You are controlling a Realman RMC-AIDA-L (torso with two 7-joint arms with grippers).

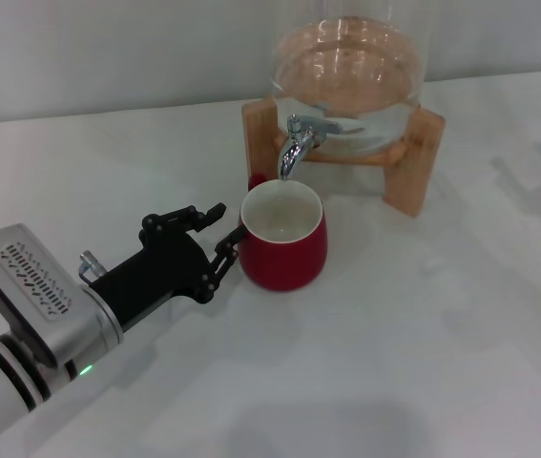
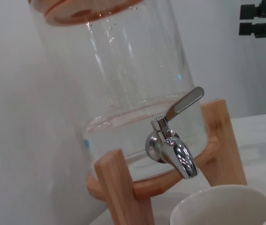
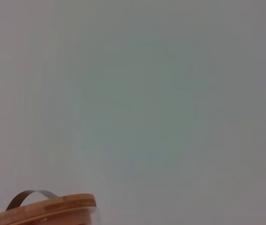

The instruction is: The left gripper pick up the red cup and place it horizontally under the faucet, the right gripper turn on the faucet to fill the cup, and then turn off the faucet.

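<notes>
The red cup (image 1: 283,250) stands upright on the white table, its cream inside facing up directly below the faucet (image 1: 297,141) spout. No water runs from the spout. My left gripper (image 1: 222,231) sits at the cup's left side, open, with its lower fingertips (image 1: 224,260) against the cup wall and the upper ones clear of it. The left wrist view shows the faucet (image 2: 172,150) with its lever slanting up, above the cup rim (image 2: 222,204). The right gripper (image 2: 241,18) hangs high beside the jar, its two jaws apart; the head view does not show it.
The clear glass jar (image 1: 348,67) holds some water and rests on a wooden stand (image 1: 413,157) at the back of the table (image 1: 423,343). The jar's wooden lid (image 3: 53,206) appears in the right wrist view against a plain wall.
</notes>
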